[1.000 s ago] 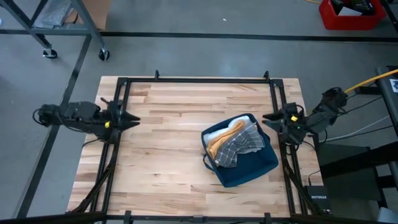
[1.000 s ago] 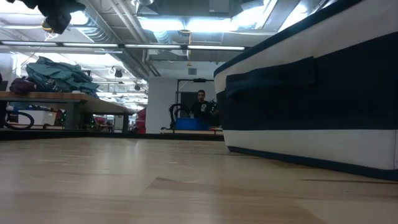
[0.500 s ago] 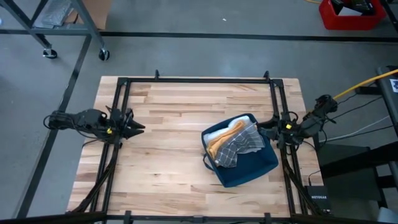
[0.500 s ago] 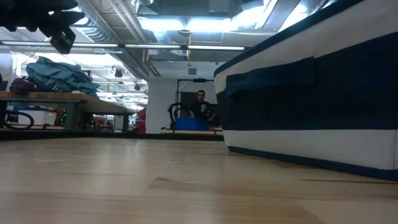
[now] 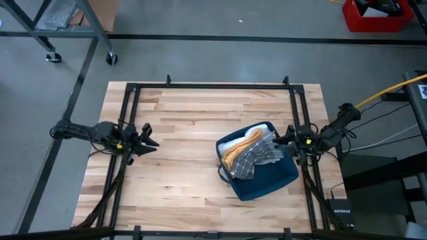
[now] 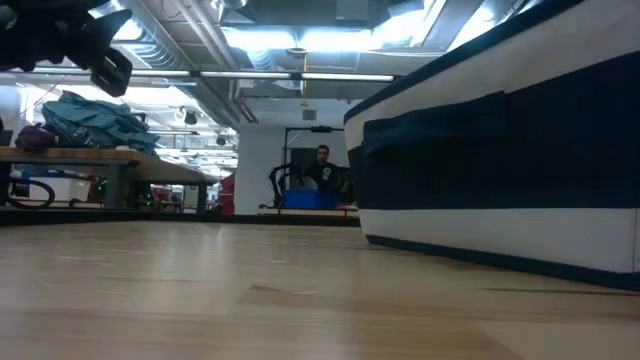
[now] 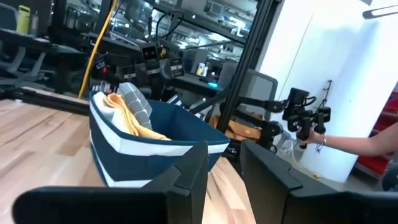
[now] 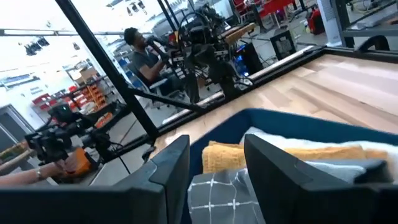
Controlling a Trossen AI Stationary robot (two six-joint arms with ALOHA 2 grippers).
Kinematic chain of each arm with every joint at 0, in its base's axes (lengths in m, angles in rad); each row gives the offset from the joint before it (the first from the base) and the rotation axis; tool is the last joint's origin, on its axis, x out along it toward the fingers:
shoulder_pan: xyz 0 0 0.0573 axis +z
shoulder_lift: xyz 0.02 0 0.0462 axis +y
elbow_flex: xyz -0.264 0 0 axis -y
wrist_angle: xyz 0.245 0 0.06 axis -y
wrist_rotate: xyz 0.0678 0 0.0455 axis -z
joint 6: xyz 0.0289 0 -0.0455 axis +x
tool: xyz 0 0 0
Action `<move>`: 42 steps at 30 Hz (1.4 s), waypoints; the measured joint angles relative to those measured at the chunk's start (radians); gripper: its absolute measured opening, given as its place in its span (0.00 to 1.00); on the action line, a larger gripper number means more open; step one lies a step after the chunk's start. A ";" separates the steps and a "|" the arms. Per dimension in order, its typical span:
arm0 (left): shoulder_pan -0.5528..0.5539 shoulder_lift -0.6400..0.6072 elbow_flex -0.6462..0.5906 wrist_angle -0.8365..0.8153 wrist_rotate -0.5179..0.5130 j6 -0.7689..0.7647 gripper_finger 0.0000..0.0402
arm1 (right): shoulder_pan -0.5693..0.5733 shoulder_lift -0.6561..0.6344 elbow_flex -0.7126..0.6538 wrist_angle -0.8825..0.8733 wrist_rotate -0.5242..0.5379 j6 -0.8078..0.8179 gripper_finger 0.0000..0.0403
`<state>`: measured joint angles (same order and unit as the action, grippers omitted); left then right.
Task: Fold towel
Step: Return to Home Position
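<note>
Now, the blue fabric laundry organizer with its white band sits on the right half of the pale wooden table. The folded yellow towel lies inside, the gray checked towel partly over it, with something white, possibly another cloth, at the rim. The left gripper hovers by the black metal frame rail, jaws apart, empty. The right gripper hangs just beside the organizer, jaws parted, nothing held. Down low, the organizer's wall blocks the right side; a person stands far behind.
</note>
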<state>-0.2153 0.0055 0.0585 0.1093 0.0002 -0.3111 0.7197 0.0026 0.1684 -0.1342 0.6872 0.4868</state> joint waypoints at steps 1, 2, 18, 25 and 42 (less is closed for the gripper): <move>0.000 0.000 -0.011 0.016 0.000 0.000 0.22 | 0.000 0.001 -0.015 0.022 0.000 -0.011 0.39; 0.000 0.000 -0.020 0.027 0.000 0.000 0.22 | 0.000 0.001 -0.029 0.054 0.000 -0.022 0.39; 0.001 0.000 -0.049 0.130 -0.003 0.103 0.22 | -0.072 0.007 -0.158 0.470 -0.289 -0.239 0.39; 0.001 0.000 -0.049 0.143 -0.036 0.165 0.22 | -0.183 0.007 -0.158 0.541 -0.524 -0.391 0.39; 0.001 0.000 -0.049 0.107 -0.222 0.398 0.22 | -0.430 0.008 -0.159 0.186 -0.528 -0.203 0.39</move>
<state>-0.2142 0.0051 0.0093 0.2166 -0.2221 0.0874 0.2894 0.0105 0.0093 0.0517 0.1588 0.2840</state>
